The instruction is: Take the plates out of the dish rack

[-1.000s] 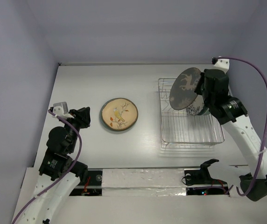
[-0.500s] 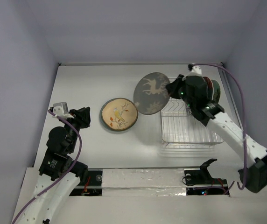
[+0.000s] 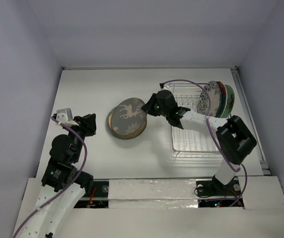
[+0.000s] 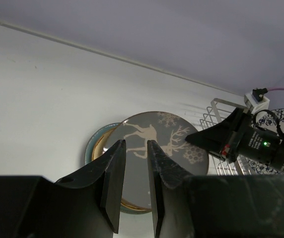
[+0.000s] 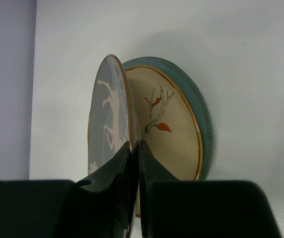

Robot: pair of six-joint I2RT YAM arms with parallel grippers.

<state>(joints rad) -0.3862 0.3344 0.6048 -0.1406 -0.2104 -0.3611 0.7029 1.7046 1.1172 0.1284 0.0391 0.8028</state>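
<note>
Top external view, then each wrist: a deer plate held over two stacked plates.
From above, the right fingers (image 3: 150, 106) grip the rim of the deer plate (image 3: 128, 113), which leans tilted over a cream plate (image 3: 123, 132) lying flat on a teal plate on the tabletop (image 3: 82, 89), left of the dish rack (image 3: 196, 141); three plates (image 3: 219, 98) stand on edge at the rack's far right end. The left fingers (image 3: 89, 122) hover beside the flat plates, apart from them. Left wrist view: the left fingers are slightly parted and hold nothing. Right wrist view: the right fingers pinch the deer plate's edge; whether it touches the plate beneath cannot be told.
</note>
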